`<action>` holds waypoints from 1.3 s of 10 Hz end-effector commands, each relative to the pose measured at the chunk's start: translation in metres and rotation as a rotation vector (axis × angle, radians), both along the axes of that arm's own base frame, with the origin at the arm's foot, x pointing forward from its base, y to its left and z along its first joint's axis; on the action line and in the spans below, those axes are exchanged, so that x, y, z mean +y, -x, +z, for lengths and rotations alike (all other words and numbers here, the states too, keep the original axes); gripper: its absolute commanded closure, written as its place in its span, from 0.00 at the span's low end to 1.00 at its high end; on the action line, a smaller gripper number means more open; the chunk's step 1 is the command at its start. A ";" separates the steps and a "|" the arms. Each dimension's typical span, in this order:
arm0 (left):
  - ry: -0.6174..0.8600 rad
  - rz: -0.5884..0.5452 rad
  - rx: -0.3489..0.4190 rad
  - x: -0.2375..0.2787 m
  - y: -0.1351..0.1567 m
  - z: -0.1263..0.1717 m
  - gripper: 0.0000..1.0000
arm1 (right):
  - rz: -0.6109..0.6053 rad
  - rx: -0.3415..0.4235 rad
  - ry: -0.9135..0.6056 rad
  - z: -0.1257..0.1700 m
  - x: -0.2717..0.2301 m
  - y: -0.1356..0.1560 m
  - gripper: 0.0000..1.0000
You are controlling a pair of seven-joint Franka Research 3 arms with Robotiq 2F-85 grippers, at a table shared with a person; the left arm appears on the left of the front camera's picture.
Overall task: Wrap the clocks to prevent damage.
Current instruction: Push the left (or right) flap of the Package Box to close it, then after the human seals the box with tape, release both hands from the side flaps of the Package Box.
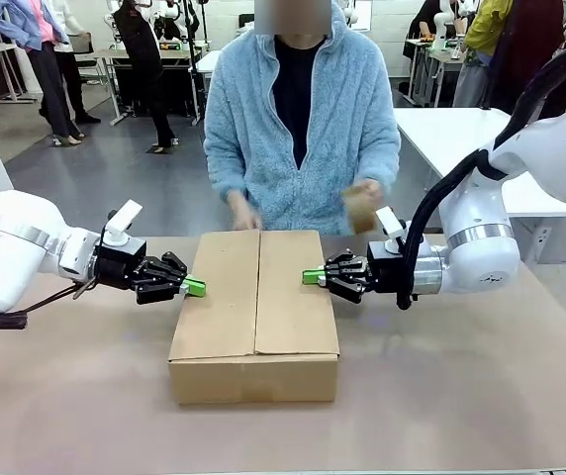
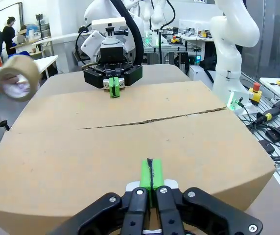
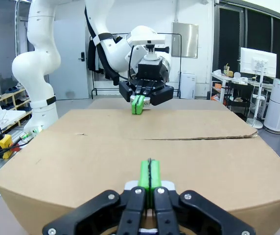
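One brown cardboard box [image 1: 253, 317] sits on the table [image 1: 461, 396]. Its two top flaps [image 1: 219, 297] are shut, so I cannot tell where the clocks are. The left gripper [image 1: 196, 287] is squeezed tight on nothing at the box's left edge. The right gripper [image 1: 311, 276] is squeezed tight on nothing at the right edge. A person [image 1: 303, 119] behind the box holds one tape roll [image 2: 16, 77].

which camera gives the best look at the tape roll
The left wrist view: the tape roll shows as a brown ring with its hole facing the camera. The front view gives a blurred brown shape in the person's hand.
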State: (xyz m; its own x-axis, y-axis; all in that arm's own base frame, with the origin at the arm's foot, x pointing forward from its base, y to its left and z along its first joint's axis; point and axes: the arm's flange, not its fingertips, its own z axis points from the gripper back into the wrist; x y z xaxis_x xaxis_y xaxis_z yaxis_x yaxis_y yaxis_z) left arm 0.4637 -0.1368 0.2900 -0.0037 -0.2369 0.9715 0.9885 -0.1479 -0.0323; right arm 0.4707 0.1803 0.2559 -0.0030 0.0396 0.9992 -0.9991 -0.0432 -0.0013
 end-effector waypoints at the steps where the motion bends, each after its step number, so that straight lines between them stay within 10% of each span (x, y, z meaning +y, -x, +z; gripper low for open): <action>1: -0.005 0.004 0.000 0.000 0.000 -0.002 1.00 | -0.005 0.007 -0.001 -0.003 0.000 0.000 0.99; 13: -0.005 0.004 0.000 0.000 0.000 -0.002 1.00 | -0.005 0.007 -0.001 -0.003 0.000 0.000 0.99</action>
